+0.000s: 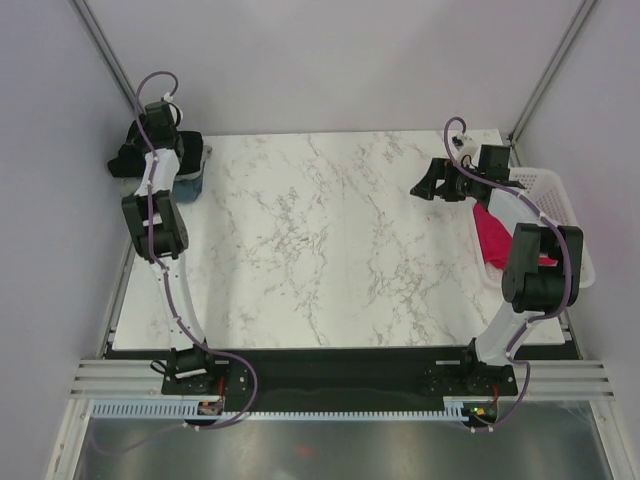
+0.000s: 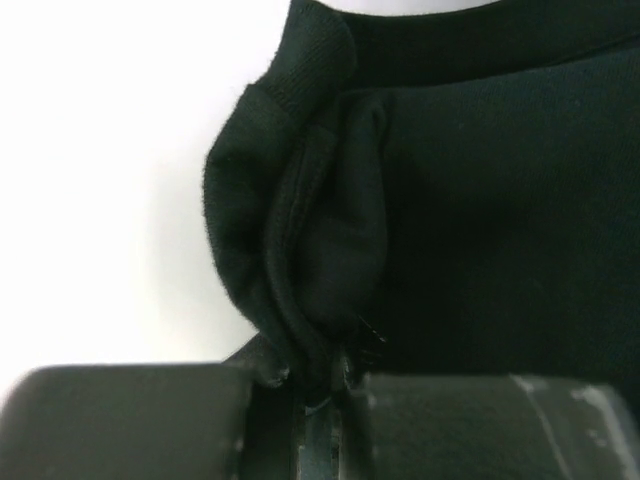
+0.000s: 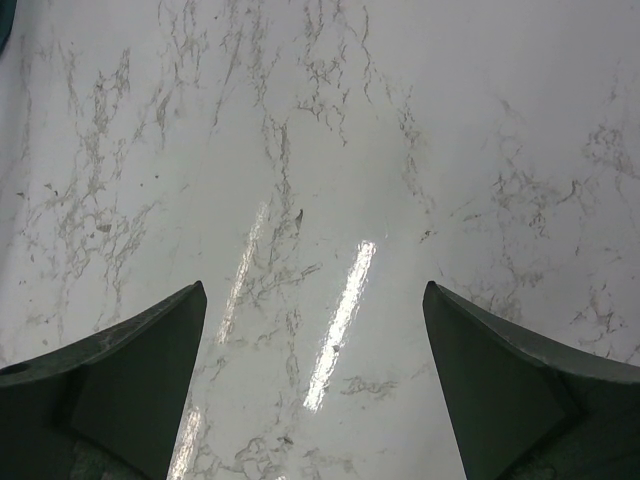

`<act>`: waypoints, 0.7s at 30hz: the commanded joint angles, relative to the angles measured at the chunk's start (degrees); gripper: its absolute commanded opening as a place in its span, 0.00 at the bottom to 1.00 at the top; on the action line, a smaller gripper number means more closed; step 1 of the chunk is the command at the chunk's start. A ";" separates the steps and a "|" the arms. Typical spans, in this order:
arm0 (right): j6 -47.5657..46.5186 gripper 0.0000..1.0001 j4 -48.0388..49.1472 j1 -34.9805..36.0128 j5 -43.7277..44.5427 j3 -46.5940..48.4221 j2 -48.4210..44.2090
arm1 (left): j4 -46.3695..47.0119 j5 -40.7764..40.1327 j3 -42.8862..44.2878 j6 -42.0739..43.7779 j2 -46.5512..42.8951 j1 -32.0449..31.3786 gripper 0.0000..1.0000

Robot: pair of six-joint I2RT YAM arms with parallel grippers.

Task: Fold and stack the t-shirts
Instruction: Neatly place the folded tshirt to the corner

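You're looking at a white marble-patterned counter [image 1: 330,250] veined in grey. A white plastic mesh basket [image 1: 558,190] sits at its far right edge. Pale walls [image 1: 330,60] stand behind it.

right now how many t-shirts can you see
3. A black t-shirt at the far left corner of the table, pinched in the left pincer; a dusty blue one in the same pile; a pink-red one in the white basket on the right. Others may be hidden.
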 commanded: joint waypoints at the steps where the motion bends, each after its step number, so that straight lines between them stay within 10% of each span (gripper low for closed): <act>1: -0.31 0.98 2.05 -0.20 -0.24 -0.19 0.29 | 7.74 -0.25 3.53 4.73 1.46 0.62 0.26; 4: -0.58 0.98 2.05 -0.29 -0.15 -0.27 0.29 | 12.30 -1.74 2.66 4.29 1.20 0.36 0.67; 6: -0.67 0.98 2.05 -0.29 -0.24 -0.36 0.46 | 12.40 -0.79 -1.09 0.54 -2.47 -0.08 0.77; 13: -0.76 0.98 2.13 -0.29 -0.68 -0.27 0.90 | 11.71 6.42 -23.25 -14.76 -26.28 -7.44 0.86; 21: -4.18 0.98 2.30 -0.64 4.75 -0.18 -8.48 | -14.57 33.00 -35.29 -42.54 -44.40 -13.09 1.00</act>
